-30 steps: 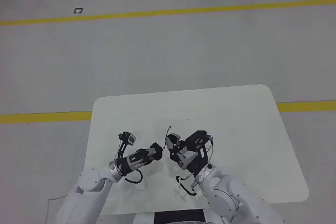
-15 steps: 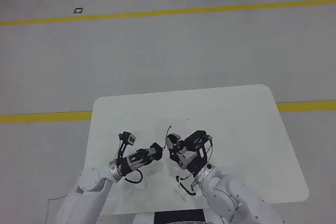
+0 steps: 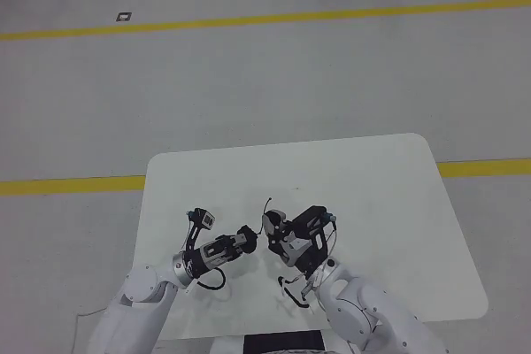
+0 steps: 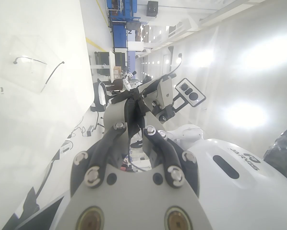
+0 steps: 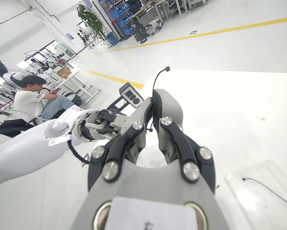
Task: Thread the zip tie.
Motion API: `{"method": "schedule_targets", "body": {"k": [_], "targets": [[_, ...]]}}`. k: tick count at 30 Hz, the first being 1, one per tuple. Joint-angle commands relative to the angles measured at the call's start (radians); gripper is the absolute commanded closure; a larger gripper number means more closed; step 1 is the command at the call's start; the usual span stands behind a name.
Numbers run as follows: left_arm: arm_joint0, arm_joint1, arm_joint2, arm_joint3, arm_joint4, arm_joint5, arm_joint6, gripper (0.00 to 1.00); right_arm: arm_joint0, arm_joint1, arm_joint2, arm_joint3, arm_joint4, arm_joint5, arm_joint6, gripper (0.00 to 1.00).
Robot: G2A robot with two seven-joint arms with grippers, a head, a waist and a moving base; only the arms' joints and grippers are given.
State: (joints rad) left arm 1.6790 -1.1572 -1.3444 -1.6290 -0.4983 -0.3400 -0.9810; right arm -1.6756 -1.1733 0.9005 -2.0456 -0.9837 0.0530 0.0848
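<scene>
The left hand (image 4: 132, 101), grey metal with black pads, was clenched, its tips a short gap from the other hand's; what it pinched could not be told. Between the two, above the near middle of the table, the zip tie (image 5: 154, 81), a thin black plastic strip, curved upward to a small square head. The right hand (image 5: 152, 101), of the same grey and black build, was pinched tight on the strip's lower part. Beside it a shallow clear plastic tray (image 5: 254, 168) held a spare black tie (image 5: 266, 187). The table (image 3: 380, 177) was smooth, white and round-cornered, on a pale grey floor (image 3: 248, 71) crossed by yellow lines (image 3: 248, 19). Shelving with blue bins (image 5: 117, 8) lined the room behind.
</scene>
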Motion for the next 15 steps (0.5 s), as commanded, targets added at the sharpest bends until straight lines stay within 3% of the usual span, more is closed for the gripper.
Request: {"method": "schedule_targets", "body": {"k": [1,15], "targets": [[0.0,0.0,0.0,0.0,0.0,0.0,0.0,1.0,0.0,-0.001,0.001,0.002,-0.001,0.0,0.002,1.0],[0.0,0.0,0.0,0.0,0.0,0.0,0.0,1.0,-0.001,-0.008,0.002,0.004,-0.017,0.004,0.005,1.0]]}}
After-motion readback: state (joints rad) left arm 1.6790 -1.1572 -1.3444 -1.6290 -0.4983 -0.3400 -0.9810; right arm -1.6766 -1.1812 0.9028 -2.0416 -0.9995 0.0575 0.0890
